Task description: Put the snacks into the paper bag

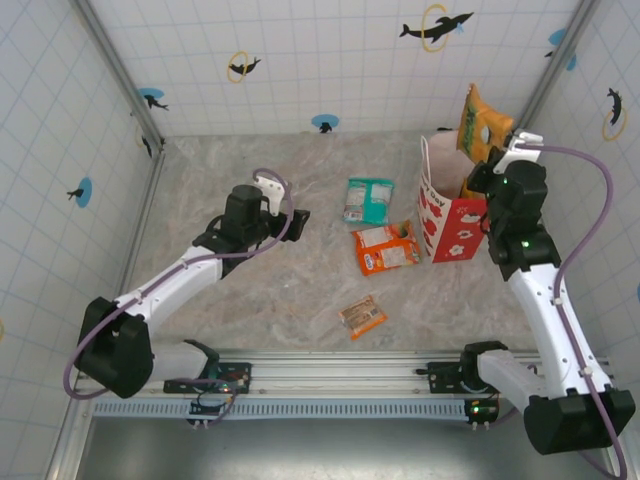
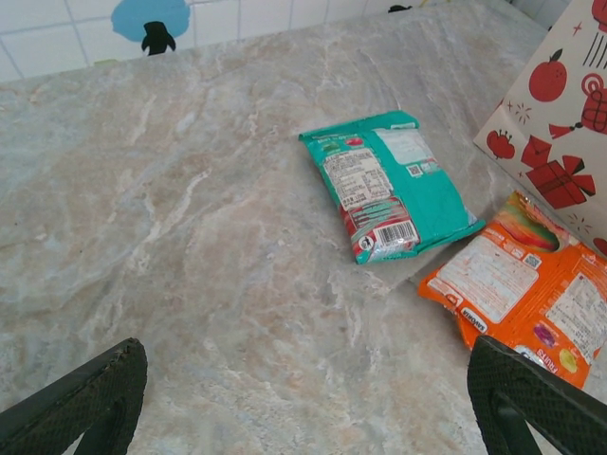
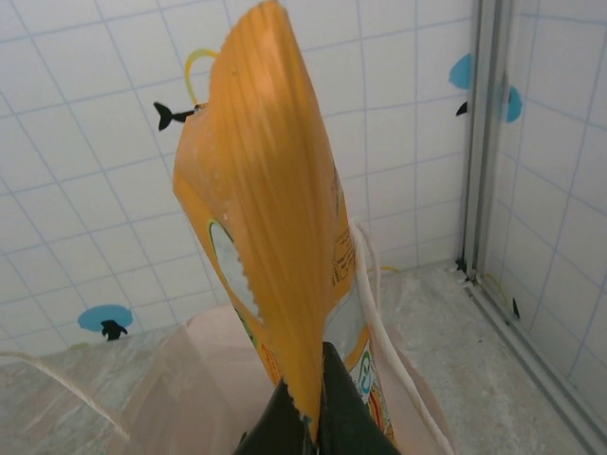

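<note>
3 snacks lie flat on the marble table [image 1: 250, 300]. Nearest the arm bases is the small clear orange-brown bar [image 1: 362, 317]. Farther in, the orange packet [image 1: 385, 247] lies just beside the foot of the paper bag [image 1: 455, 225], which stands upright, white and red with gift pictures. The left gripper [image 1: 297, 220] has its jaws wide apart and holds nothing. The teal packet [image 1: 369, 200] shows its barcode side. Farthest, the right gripper [image 3: 313, 403] is closed tight on the lower edge of the yellow-orange packet [image 3: 270, 190], glossy with a saw-tooth seam, upright above the bag's mouth.
</note>
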